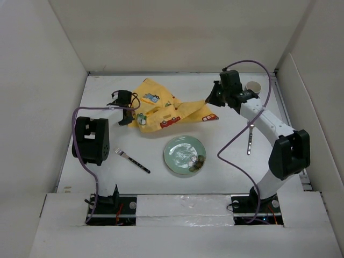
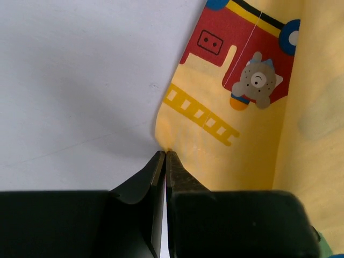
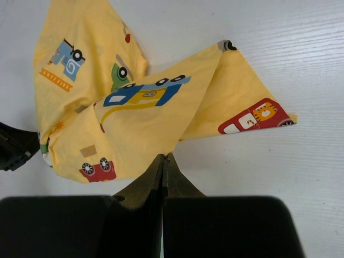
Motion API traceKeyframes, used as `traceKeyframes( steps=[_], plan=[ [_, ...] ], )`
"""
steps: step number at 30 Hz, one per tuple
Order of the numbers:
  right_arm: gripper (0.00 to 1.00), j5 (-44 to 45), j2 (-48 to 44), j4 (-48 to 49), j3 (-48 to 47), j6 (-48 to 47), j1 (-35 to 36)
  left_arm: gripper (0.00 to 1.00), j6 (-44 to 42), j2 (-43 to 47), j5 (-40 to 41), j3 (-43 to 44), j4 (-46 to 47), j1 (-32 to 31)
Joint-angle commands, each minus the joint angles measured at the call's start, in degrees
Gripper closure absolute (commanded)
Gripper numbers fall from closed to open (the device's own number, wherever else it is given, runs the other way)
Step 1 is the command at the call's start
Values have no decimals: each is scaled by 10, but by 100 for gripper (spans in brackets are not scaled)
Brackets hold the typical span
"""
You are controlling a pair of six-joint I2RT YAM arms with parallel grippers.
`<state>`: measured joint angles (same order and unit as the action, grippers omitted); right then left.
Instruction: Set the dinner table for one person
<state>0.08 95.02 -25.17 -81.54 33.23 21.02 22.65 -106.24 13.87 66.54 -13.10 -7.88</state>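
Note:
The white dinner table (image 1: 226,172) holds a crumpled yellow placemat (image 1: 161,107) printed with small cars, lying at the back middle. My left gripper (image 1: 132,119) is at the cloth's left corner. In the left wrist view its jaws are pressed together, and the tips (image 2: 165,154) pinch the corner of the placemat (image 2: 242,150). My right gripper (image 1: 208,101) is at the cloth's right side, raised a little. It (image 3: 165,156) is shut on a fold of the placemat (image 3: 134,123), which rises to its tips.
A green plate (image 1: 185,155) sits at the table's middle front. A fork (image 1: 133,160) lies to its left. A silver utensil (image 1: 250,138) lies under the right arm. A pale cup (image 1: 252,86) stands at the back right corner. White panel walls (image 1: 43,107) border the table.

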Motion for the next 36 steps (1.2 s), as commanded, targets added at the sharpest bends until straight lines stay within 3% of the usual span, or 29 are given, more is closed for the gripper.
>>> traceKeyframes(
  steps=[1,12,16,22,23,24,25,27,31,36],
  plan=[
    [100,-17,-34,25,-1,-7,-10,100,5,-13,-13,-3,-37,1],
    [100,25,-175,4,-30,-6,-49,100,-6,196,-79,172,-112,1],
    [100,21,-165,8,-82,-9,-63,100,7,191,-110,258,-118,8],
    [100,-28,3,6,-278,2,-114,100,38,72,-135,470,-124,25],
    [100,-34,31,0,-320,8,-120,100,43,26,-153,560,-144,25],
    [100,-52,113,-19,-458,22,-131,100,53,-17,-165,655,-161,32],
    [100,-62,114,-33,-459,22,-136,100,59,-18,-165,656,-161,32],
    [100,-82,166,-52,-603,39,-147,100,77,-63,-183,765,-164,48],
    [100,-134,219,-23,-690,91,-168,100,136,-30,-245,730,-77,95],
    [100,-156,151,38,-567,95,-180,100,122,16,-249,672,-49,119]
  ],
)
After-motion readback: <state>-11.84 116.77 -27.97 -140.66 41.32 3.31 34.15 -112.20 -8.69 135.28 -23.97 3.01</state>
